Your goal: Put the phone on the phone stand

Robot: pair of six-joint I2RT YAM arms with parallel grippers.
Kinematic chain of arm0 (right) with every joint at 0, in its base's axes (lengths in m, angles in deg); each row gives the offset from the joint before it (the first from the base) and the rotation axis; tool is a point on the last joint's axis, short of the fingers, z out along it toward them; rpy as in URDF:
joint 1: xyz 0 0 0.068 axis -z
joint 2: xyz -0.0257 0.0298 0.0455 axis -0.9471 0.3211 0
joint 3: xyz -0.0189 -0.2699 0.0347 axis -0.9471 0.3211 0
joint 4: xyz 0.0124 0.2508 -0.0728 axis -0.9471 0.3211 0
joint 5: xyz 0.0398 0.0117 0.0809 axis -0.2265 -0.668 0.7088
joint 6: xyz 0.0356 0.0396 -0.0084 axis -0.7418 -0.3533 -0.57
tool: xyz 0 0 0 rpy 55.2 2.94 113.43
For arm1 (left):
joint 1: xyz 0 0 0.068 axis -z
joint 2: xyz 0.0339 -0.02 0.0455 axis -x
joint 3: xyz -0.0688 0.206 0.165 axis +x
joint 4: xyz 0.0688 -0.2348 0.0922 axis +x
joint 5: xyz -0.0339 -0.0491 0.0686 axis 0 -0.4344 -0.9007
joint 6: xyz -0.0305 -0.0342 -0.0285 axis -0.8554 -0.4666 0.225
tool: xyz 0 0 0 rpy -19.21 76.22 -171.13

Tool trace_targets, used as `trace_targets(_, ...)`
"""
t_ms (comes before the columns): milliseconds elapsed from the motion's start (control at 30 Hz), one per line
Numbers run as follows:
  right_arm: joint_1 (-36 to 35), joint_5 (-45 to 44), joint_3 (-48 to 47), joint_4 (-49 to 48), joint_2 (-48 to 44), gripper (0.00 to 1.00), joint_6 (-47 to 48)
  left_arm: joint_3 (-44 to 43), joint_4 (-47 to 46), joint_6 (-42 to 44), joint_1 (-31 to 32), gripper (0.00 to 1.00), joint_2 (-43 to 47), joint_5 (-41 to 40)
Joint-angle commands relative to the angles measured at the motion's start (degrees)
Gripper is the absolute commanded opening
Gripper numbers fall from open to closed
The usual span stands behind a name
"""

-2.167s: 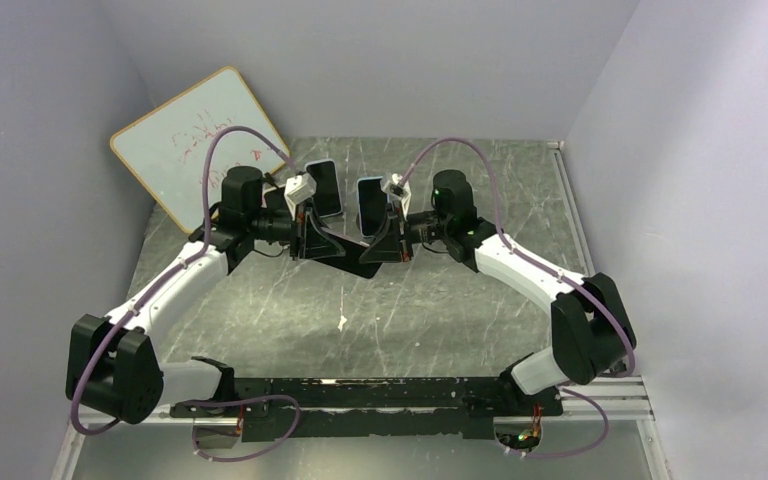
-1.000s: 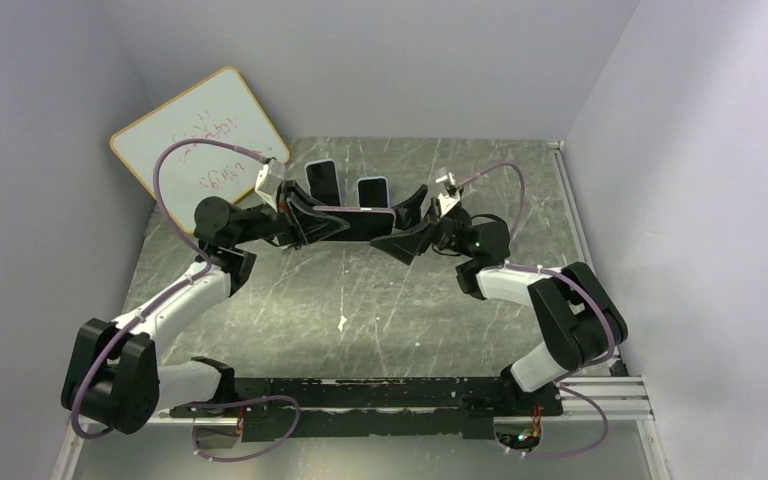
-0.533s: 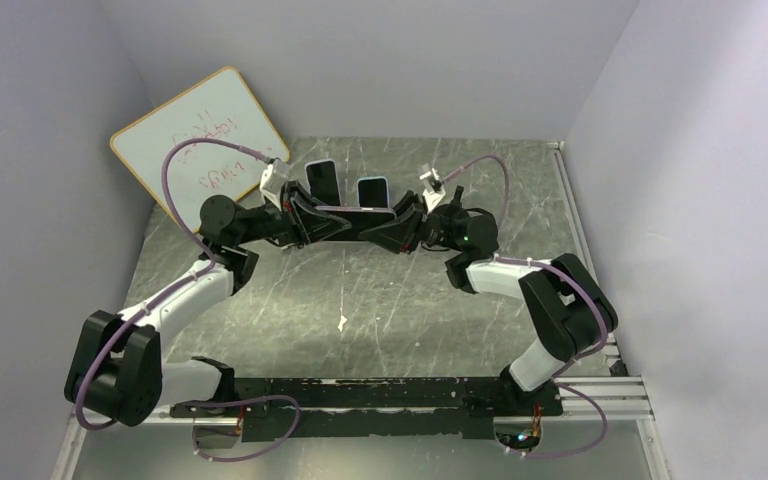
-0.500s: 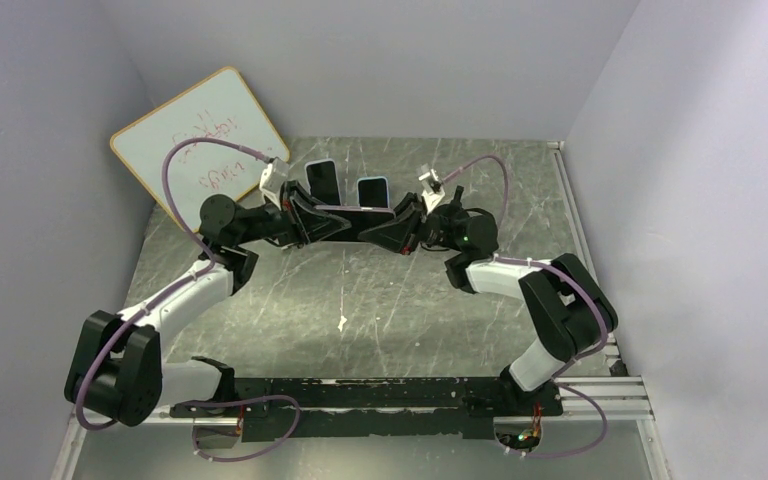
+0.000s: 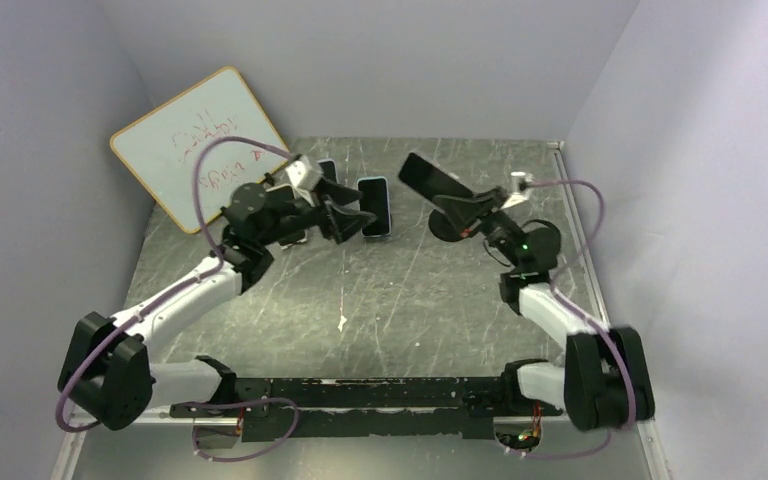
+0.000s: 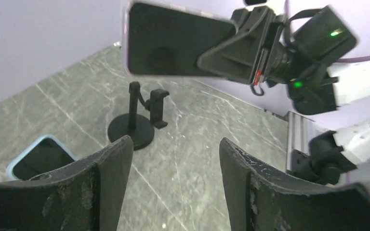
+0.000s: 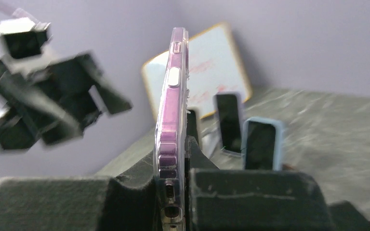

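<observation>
So, at eleven o'clock on the marbled counter (image 5: 380,300) our left jaws hang spread, empty; our right jaws pinch the purple-cased slab phone (image 6: 173,43) aloft near the black round-footed phone stand (image 6: 130,134), one o'clock. Seating it, we judge, remains.
</observation>
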Motion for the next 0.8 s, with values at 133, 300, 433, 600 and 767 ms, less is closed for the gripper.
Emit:
trace_targets(133,3.6,-26.0,0.8,17.2,-20.9,0.0,8.6,-2.3,-8.2,14.7,17.5,0.7,-12.3,-35.6)
trace_targets(300,3.9,-38.3,0.5,27.4,-29.2,0.0,12.5,-10.1,-10.3,19.8,24.8,0.7,-25.2,-43.6)
trace_targets(433,4.2,-44.2,-0.4,32.7,-32.1,0.0,13.1,-14.1,-16.0,23.1,29.4,0.72,-33.3,-50.4)
trace_targets(600,4.3,-46.4,-1.1,35.5,-32.3,0.0,14.0,-18.4,-19.6,21.9,30.9,0.75,-39.1,-49.4)
trace_targets(767,4.4,-45.2,-1.1,35.1,-31.2,0.0,13.9,-23.5,-17.6,21.2,31.3,0.76,-43.4,-49.4)
